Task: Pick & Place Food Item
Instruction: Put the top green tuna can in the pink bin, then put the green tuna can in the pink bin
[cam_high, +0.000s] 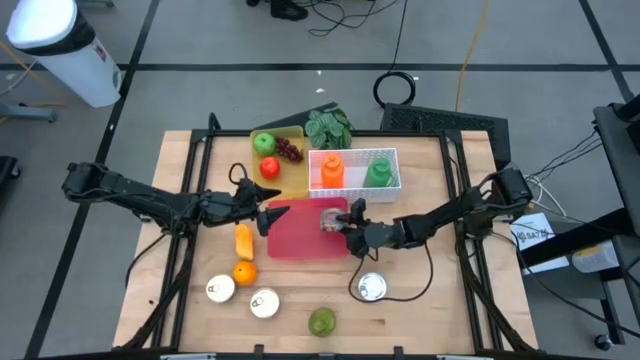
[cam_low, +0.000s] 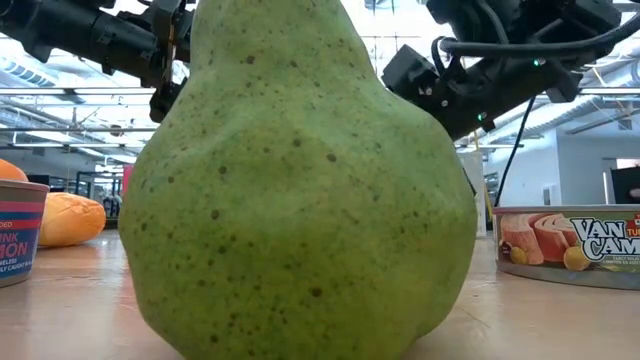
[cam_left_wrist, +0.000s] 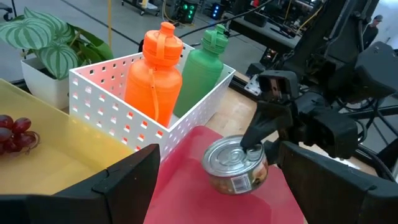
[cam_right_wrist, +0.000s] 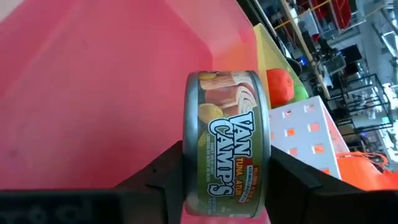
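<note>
A tuna can (cam_right_wrist: 227, 137) with a label around its side is over the red tray (cam_high: 300, 240) at mid-table, and my right gripper (cam_right_wrist: 227, 186) is opening around it. The left wrist view shows the can (cam_left_wrist: 236, 163) with its silver lid up and a dark finger of the right gripper (cam_left_wrist: 258, 146) on the lid. My left gripper (cam_left_wrist: 230, 199) stands open at the tray's left edge, pointing at the can with nothing between its fingers (cam_high: 262, 215). My right gripper has the tuna can between its two fingers (cam_right_wrist: 165, 174), one on each flat end, the upper one on the lid (cam_left_wrist: 244, 151). The fingers come from the table's right, slanting slightly down. The can stands nearly upright on or just above the red tray; I cannot tell which.
Behind the tray are a white basket (cam_high: 392, 182) with an orange and a green bottle, a yellow tray (cam_high: 290, 180) with fruit, and a plant (cam_high: 328, 127). Near the front edge lie a pear (cam_high: 321, 321), an orange (cam_high: 244, 272) and three cans (cam_high: 264, 303).
</note>
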